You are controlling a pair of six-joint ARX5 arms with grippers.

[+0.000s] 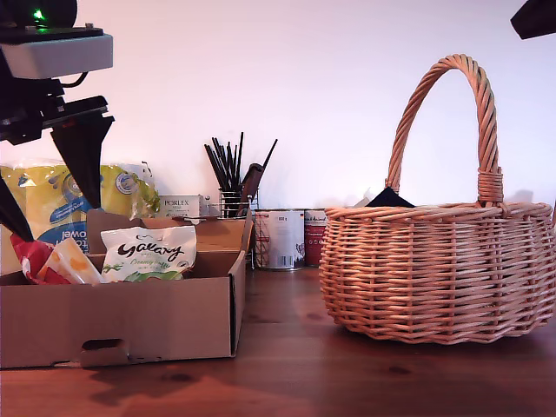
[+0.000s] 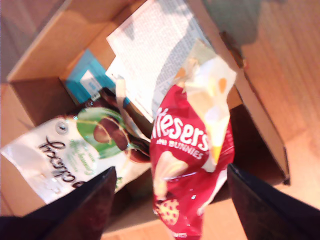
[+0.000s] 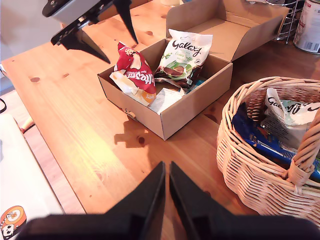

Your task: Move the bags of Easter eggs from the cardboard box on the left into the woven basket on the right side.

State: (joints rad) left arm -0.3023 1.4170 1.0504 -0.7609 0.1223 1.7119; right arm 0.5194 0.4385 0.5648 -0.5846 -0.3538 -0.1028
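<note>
Overhead, my first gripper (image 2: 167, 200) was held above the cardboard box (image 1: 130, 321), its dark fingers spread wide apart with nothing between them. In the first wrist view the red Maltesers bunnies bag (image 2: 192, 165) was seen directly below the gap between the fingers, leaning upright against a cream-and-orange pouch (image 2: 212, 95); no finger was touching it. Beside it a white Galaxy bag (image 2: 65, 155) was propped inside the box, and a blue packet (image 2: 85, 80) and a white printed sheet (image 2: 150, 50) were lying on the box floor.

In the exterior view the box was placed at the exterior view's left on the wooden table (image 1: 347, 373), and the Galaxy bag and the red bag were seen sticking up over its front wall. The woven basket (image 1: 434, 269) was set at the exterior view's right, well apart from the box, its arched handle (image 1: 452, 95) standing upright.

My second gripper (image 3: 167, 195) was held high over the table between box and basket — its fingers closed together, or very nearly so, with only a thin slit between them and nothing gripped. From its camera, bags were already seen lying inside the basket: a white Galaxy pouch (image 3: 287, 112) and a blue bag (image 3: 260, 137).

Behind the box, in the exterior view, a yellow-and-blue paper-towel pack (image 1: 52, 204), a small white Porlex carton (image 1: 182, 206), a wire holder of dark utensils (image 1: 233, 178) and some tins (image 1: 282, 239) were lined up against the wall.
</note>
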